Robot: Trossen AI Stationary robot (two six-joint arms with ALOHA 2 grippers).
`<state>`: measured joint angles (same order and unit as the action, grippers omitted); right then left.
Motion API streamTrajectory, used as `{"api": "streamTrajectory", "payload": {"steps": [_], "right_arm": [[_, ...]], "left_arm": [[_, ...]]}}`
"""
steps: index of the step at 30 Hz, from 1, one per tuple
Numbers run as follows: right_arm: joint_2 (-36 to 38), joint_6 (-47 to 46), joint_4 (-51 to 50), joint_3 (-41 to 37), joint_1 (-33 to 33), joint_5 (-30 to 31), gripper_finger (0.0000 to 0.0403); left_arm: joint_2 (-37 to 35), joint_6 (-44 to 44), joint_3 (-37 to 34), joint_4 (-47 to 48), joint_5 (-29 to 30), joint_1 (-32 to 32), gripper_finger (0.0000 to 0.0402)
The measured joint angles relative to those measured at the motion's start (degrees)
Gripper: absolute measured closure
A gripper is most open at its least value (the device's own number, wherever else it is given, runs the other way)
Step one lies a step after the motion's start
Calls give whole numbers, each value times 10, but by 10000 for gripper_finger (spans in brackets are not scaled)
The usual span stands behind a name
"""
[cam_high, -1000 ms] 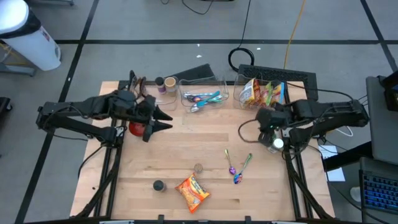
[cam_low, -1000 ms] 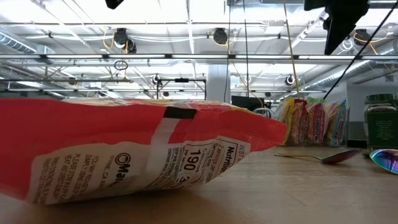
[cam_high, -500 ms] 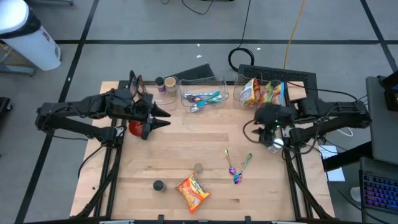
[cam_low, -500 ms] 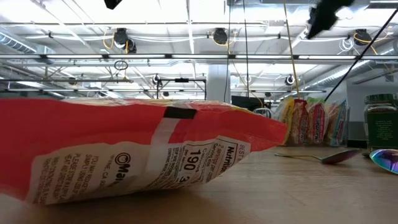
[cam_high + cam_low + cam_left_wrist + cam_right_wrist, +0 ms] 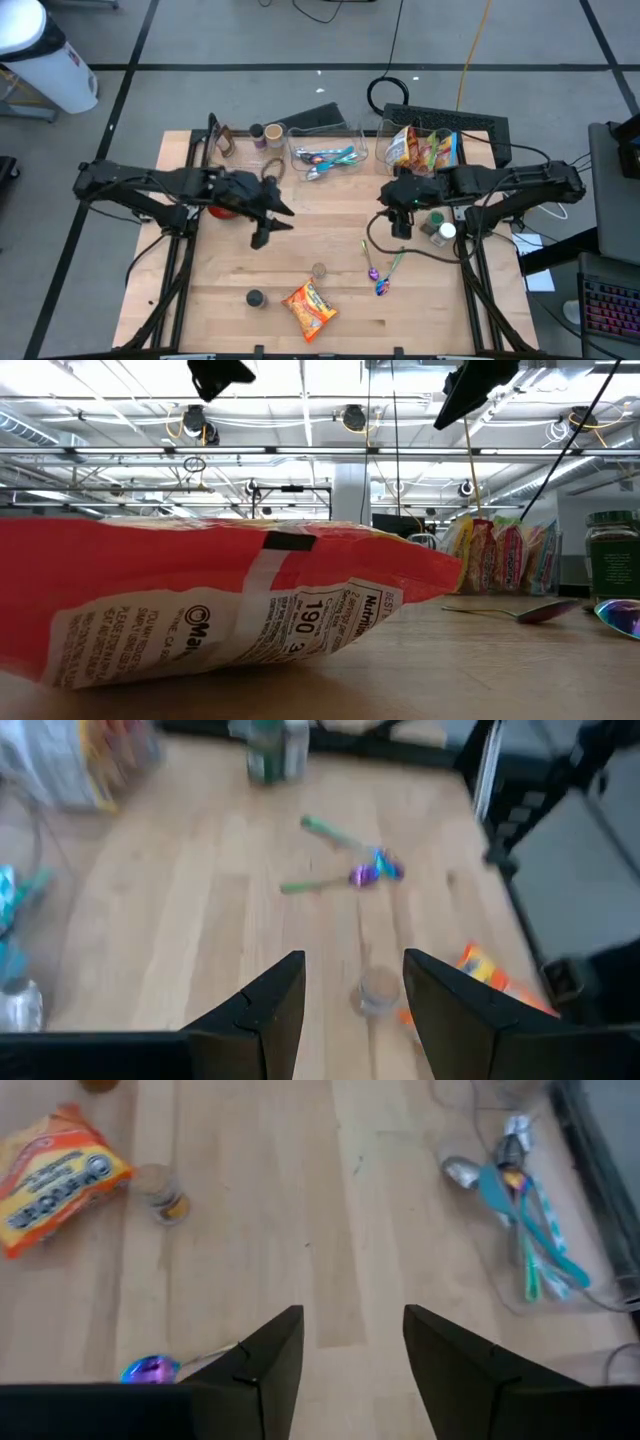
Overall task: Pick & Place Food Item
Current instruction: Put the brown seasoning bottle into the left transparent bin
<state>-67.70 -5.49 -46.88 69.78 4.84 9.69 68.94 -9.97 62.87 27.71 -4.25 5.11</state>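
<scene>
The food item is an orange-red snack packet (image 5: pixel 308 309) lying flat on the wooden table near its near edge. It fills the left of the low view (image 5: pixel 200 600) and shows in the left wrist view (image 5: pixel 490 975) and the right wrist view (image 5: pixel 60 1175). My left gripper (image 5: pixel 276 222) is open and empty, above the table's middle left, far side of the packet. My right gripper (image 5: pixel 394 216) is open and empty, above the table's middle right. Both hang high in the low view, the left (image 5: pixel 220 375) and the right (image 5: pixel 475 385).
A small clear jar (image 5: pixel 319 270) and a dark cap (image 5: pixel 255 298) stand near the packet. Two spoons (image 5: pixel 385 270) lie to its right. A clear bin of cutlery (image 5: pixel 325 155), a bin of snack packets (image 5: pixel 425 148) and a jar (image 5: pixel 440 230) stand at the back and right.
My left gripper has gone toward the table's right and near edges, out over the middle of the table. My right gripper has gone toward the table's left edge, away from the jar at the right. The packet has not moved.
</scene>
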Motion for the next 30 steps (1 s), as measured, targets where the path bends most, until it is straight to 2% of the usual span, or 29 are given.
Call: {"api": "streamTrajectory", "payload": {"steps": [7,11,17,20,26,30], "right_arm": [[-1,2,1,0,0,10,243],[-1,-13,-4,0,0,10,243],[8,-17,-60,0,1,10,247],[17,-33,-107,0,1,10,247],[53,-73,-143,0,17,8,248],[82,-62,-144,0,43,8,248]], "left_arm": [[60,7,0,3,0,15,224],[74,-12,0,3,0,2,224],[76,-96,0,-38,-33,-38,219],[76,-151,0,-81,-57,-50,198],[100,-255,0,-204,-120,-38,128],[120,-313,0,-302,-107,-3,97]]}}
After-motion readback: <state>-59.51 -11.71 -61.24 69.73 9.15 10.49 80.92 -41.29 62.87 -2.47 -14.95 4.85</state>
